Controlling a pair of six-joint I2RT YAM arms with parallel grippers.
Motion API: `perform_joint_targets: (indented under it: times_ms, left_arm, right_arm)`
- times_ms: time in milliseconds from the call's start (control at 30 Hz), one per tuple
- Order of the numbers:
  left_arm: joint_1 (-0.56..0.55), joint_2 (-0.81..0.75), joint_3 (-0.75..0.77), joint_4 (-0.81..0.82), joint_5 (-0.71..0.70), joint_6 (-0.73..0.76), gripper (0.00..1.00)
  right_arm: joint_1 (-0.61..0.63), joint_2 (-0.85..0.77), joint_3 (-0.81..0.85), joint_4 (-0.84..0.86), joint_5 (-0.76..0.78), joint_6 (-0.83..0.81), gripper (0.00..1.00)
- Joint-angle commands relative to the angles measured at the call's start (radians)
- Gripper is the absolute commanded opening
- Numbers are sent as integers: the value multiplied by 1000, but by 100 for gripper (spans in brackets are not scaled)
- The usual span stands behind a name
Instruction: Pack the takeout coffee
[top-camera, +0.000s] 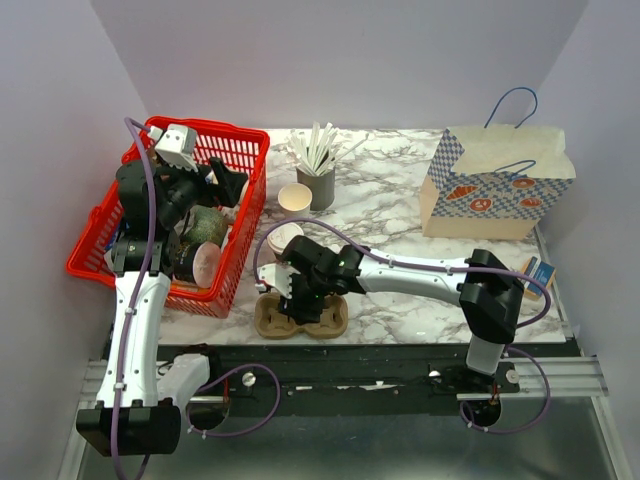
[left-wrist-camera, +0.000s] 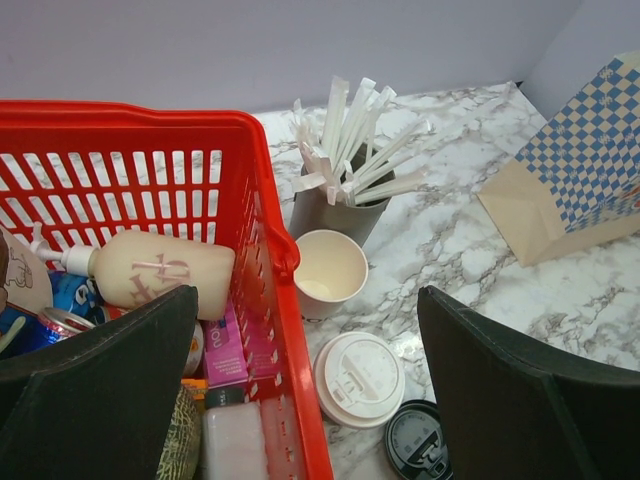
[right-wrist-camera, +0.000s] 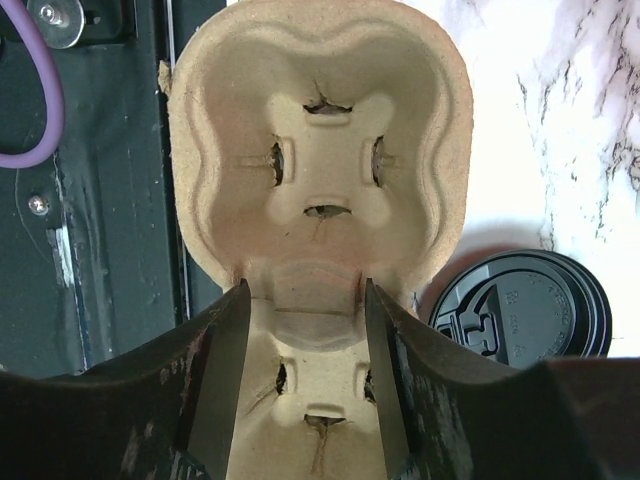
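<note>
Left wrist view: basket (left-wrist-camera: 120, 112), holding pump bottle (left-wrist-camera: 150, 268), can (left-wrist-camera: 60, 322) and pink packets (left-wrist-camera: 228, 350), under left end effector (left-wrist-camera: 305, 292), fingers (left-wrist-camera: 100, 390) wide apart, empty. Between those fingers, just outside the basket wall, coffee (left-wrist-camera: 358, 378) stands on the worktop (left-wrist-camera: 450, 240); black lid (left-wrist-camera: 418, 440) beside it, empty cream cup (left-wrist-camera: 330, 270) and straw pot (left-wrist-camera: 320, 215) beyond. Bag (left-wrist-camera: 580, 170) well right, bare worktop between. Right end effector (right-wrist-camera: 305, 290), fingers apart, straddles carrier (right-wrist-camera: 315, 170) waist.
</note>
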Motion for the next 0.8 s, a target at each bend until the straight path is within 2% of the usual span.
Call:
perform_joint_targets:
  times_ms: [0,533,767]
  left_arm:
    - [7,-25,-9,8,-4,-12,99]
    - [10,-19,-9,24,-4,-18,98]
    - [8,-13,-2,27,5,-21,98]
  right_arm:
    - [13,18,-9,-7,23,-10,57]
    - [15,20,-20,-9,76,-65,55]
    - [15,23,3,-38,46,-81,42]
